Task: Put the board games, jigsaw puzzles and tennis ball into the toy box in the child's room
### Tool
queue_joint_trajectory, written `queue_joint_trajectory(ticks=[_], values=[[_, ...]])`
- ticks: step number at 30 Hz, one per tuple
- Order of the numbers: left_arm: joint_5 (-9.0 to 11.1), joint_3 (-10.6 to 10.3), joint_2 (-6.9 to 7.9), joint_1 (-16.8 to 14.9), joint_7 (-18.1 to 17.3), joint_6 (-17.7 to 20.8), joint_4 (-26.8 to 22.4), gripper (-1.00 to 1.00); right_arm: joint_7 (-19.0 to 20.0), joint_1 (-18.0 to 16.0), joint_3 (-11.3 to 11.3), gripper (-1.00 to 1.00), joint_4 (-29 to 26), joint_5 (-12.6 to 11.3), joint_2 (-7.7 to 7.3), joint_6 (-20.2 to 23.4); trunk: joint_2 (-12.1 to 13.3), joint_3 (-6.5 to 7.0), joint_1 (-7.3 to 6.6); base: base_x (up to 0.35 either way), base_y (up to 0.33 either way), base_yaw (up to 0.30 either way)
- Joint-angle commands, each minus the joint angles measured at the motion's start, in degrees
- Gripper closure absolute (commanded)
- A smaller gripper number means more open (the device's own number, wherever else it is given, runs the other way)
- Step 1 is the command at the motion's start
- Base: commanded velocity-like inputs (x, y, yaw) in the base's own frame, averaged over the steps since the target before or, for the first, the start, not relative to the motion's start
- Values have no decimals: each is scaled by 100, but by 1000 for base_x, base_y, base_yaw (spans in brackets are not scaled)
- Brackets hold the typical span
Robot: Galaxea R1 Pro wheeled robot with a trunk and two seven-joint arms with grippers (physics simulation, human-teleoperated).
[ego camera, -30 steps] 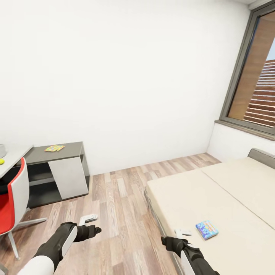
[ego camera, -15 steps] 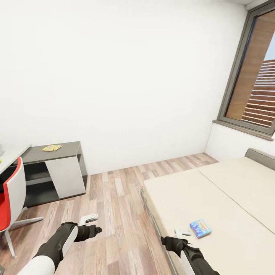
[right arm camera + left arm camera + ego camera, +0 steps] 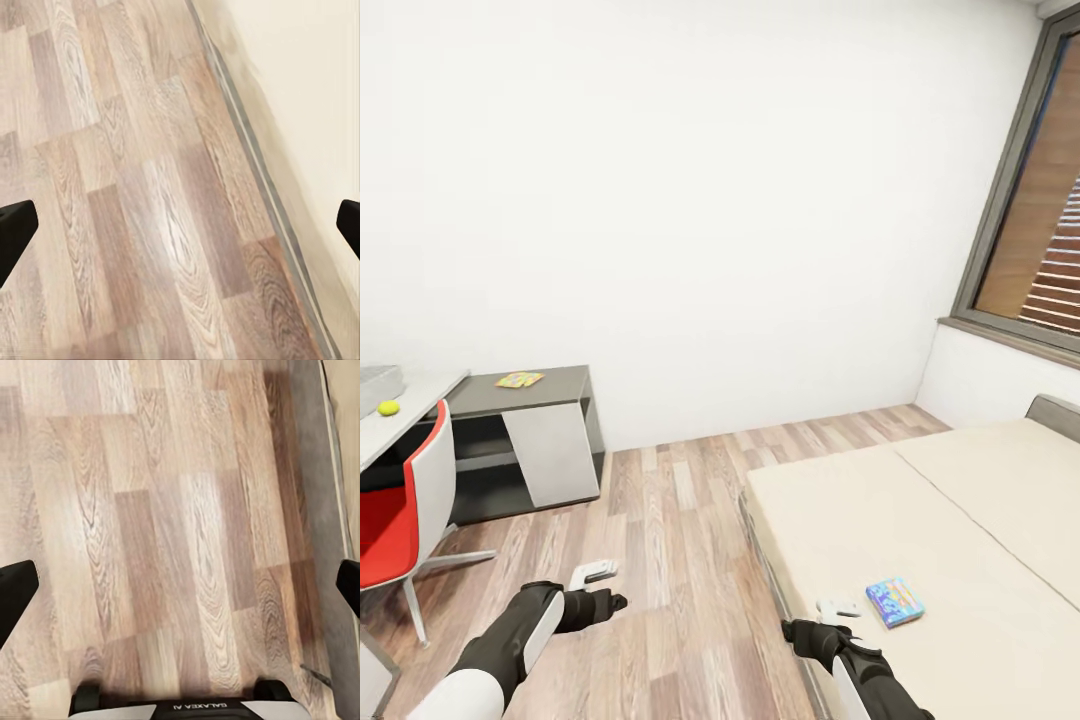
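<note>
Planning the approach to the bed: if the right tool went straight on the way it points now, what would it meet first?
Probably the wooden floor right beside the bed edge; the right tool is open and empty, though depth is unclear.

Both arms reach forward, low in the head view: left gripper (image 3: 592, 573) toward 7 o'clock, right gripper (image 3: 838, 606) toward 5 o'clock, each with fingers spread wide apart.
</note>
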Motion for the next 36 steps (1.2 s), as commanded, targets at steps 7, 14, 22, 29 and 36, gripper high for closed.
queue_joint_trajectory(ticks=[7, 14, 22, 29, 36], values=[[21, 19, -4, -5, -11, 36, -4, -100, 2, -2, -8, -100, -10, -54, 1, 28, -14, -14, 4, -16, -11, 259], [21, 24, -1, -5, -11, 37, -2, -100, 2, -2, -8, -100, -5, -54, 3, 28, -14, -14, 4, -2, -1, 265], [21, 22, 0, -5, -11, 37, -5, -100, 2, -2, -8, -100, -6, -54, 2, 28, -14, -14, 4, -1, 0, 257], [21, 20, -2, -5, -11, 42, -5, -100, 2, -2, -8, -100, -4, -54, 1, 21, -14, -14, 4, -95, 0, 74], [21, 20, -2, -5, -11, 44, -5, -100, 2, -2, -8, -100, -7, -54, 1, 20, -14, -14, 4, -62, 0, 6]])
